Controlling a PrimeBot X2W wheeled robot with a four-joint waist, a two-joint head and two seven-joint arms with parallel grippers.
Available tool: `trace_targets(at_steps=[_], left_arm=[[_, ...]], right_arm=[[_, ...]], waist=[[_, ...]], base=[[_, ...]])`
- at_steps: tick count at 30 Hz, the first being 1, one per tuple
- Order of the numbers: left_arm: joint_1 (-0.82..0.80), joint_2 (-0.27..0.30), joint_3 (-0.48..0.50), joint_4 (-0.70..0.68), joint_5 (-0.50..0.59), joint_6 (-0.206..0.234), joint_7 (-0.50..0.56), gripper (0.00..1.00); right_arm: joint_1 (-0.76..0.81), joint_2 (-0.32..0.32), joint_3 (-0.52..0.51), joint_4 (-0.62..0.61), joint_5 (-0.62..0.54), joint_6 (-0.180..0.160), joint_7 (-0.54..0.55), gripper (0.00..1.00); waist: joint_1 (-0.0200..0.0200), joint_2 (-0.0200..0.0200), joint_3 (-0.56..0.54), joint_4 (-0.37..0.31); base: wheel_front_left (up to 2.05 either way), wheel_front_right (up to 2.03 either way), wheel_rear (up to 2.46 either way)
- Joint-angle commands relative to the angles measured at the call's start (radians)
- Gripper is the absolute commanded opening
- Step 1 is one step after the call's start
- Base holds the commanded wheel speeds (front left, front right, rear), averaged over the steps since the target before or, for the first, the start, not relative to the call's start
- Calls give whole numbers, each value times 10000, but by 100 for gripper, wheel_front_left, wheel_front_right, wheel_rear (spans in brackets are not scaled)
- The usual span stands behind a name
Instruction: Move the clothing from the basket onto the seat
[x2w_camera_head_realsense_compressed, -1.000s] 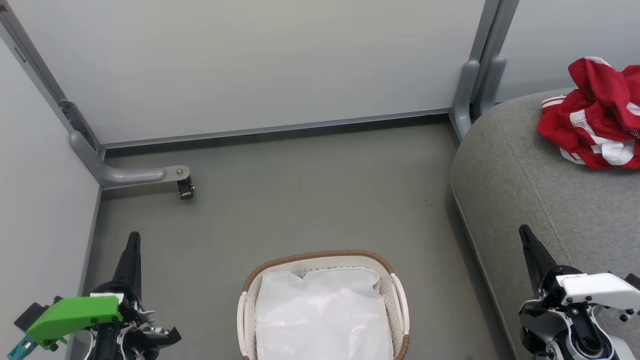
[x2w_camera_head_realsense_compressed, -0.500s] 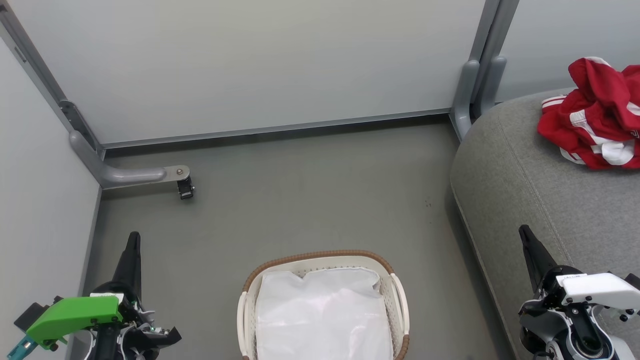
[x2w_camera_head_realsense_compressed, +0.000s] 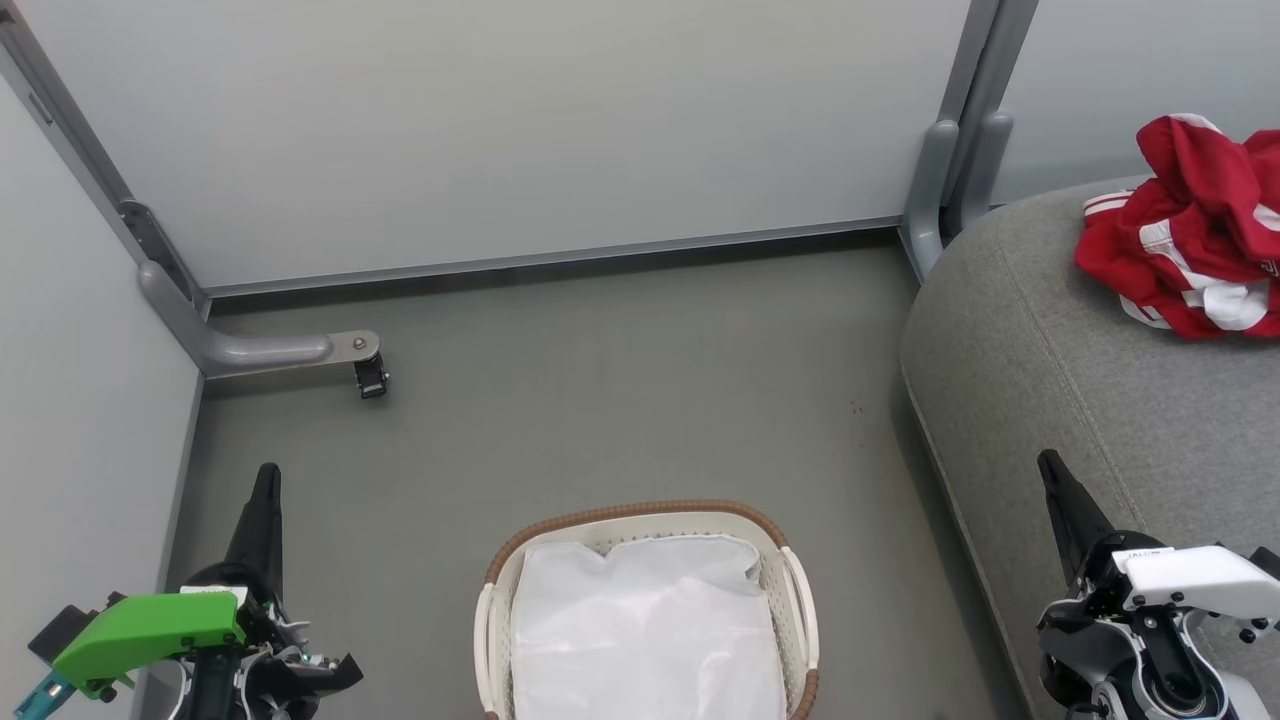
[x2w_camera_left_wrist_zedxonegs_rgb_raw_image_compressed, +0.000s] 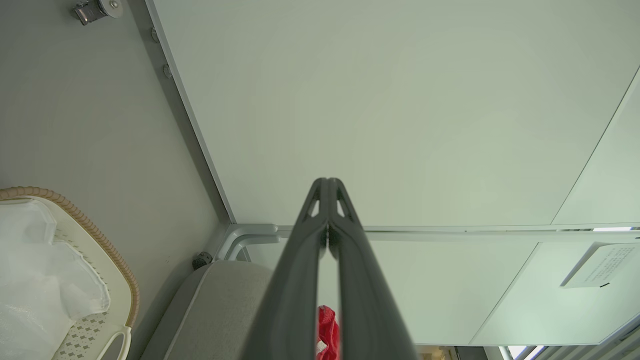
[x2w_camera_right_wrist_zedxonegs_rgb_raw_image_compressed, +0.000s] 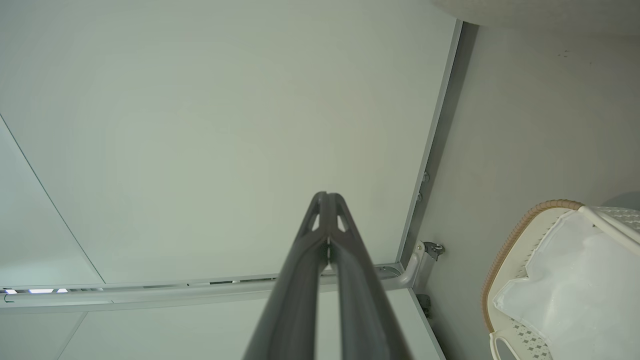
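The basket was seen at the lower middle of the head view, standing on the grey floor, and its near part was cut off by the bottom edge. A white crumpled plastic sheet was lying inside it, and almost the whole inside was covered by it. The seat was placed at the right side of the frame, apart from the basket, with a strip of floor between them. On the seat, at the upper right of the frame, a red and white garment was lying in a heap, cut off by the right edge.

The left gripper was held at the lower left of the head view, beside the pale side panel and well apart from the basket. In the left wrist view its two dark fingers were pressed together at the tips, and nothing was gripped between them. The right gripper was seen at the lower right of the head view, against the grey surface of the seat; whether it touched the seat could not be told. In the right wrist view its fingers were also closed tip against tip, with nothing between them.

At the upper left of the head view a small black caster was fixed under a grey metal foot, near the corner of the panels.
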Motion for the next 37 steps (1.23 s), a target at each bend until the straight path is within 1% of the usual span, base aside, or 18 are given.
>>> trace_targets(at_steps=[1,37], left_arm=[[-99,-5,19,-16,-36,-65,27,0],[-100,-5,18,-17,-36,-65,26,0]], right_arm=[[-73,-60,-15,-36,40,0,6,0],[-73,-60,-15,-36,40,0,6,0]], waist=[[0,-1,0,0],[0,-1,0,0]], base=[[0,0,0],[0,0,0]])
